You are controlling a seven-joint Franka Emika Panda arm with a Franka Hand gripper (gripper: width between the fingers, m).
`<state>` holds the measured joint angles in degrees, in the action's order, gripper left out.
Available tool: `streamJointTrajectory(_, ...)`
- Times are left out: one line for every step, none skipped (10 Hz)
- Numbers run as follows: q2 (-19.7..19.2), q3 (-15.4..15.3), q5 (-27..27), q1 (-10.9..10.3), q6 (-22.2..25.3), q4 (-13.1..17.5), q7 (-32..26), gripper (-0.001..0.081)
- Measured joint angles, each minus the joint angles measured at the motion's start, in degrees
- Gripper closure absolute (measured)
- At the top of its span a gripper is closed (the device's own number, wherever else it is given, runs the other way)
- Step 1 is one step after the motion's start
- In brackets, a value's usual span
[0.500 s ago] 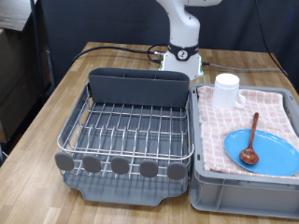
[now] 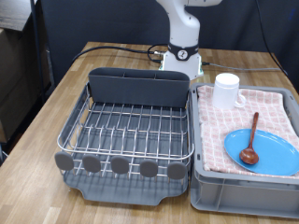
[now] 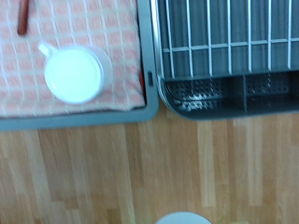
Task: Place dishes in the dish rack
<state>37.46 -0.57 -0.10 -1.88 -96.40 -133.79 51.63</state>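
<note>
The white mug (image 2: 227,91) is sitting upside down on the pink checked cloth (image 2: 271,114) in the grey bin (image 2: 243,191), at about two o'clock from the empty dish rack (image 2: 126,131). The blue plate (image 2: 271,149) is carrying the wooden spoon (image 2: 250,140). The mug looks rigid, glossy, breakable; handle suits grasping. The gripper is not showing; its opening cannot be told.

— Where did the rack (image 2: 131,126) sit?
— On the worktop (image 2: 56,98), at the exterior view's left, touching the bin (image 2: 245,191) on its right.
— And the dishes?
— In the bin: mug (image 2: 227,90) behind, spoon (image 2: 250,142) lying on the plate (image 2: 277,151).
</note>
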Motion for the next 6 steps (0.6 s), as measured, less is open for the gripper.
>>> streamJointTrajectory(-1.76, -0.76, 1.24, -0.02, -3.15, 0.06, 2.55, 0.0003)
streamJointTrajectory(-3.57, -1.44, 3.02, -0.25, -5.97, 0.33, 3.83, 0.0003)
streamJointTrajectory(-5.45, -2.19, 4.23, -0.58, -7.78, 1.07, 5.09, 0.0003)
streamJointTrajectory(-7.35, -3.11, 4.92, -0.94, -8.82, 2.18, 5.36, 0.0003)
streamJointTrajectory(-9.45, -3.36, 5.17, -1.19, -9.11, 3.81, 5.41, 0.0003)
streamJointTrajectory(-9.42, -3.29, 5.12, -1.18, -9.04, 3.79, 5.41, 0.0003)
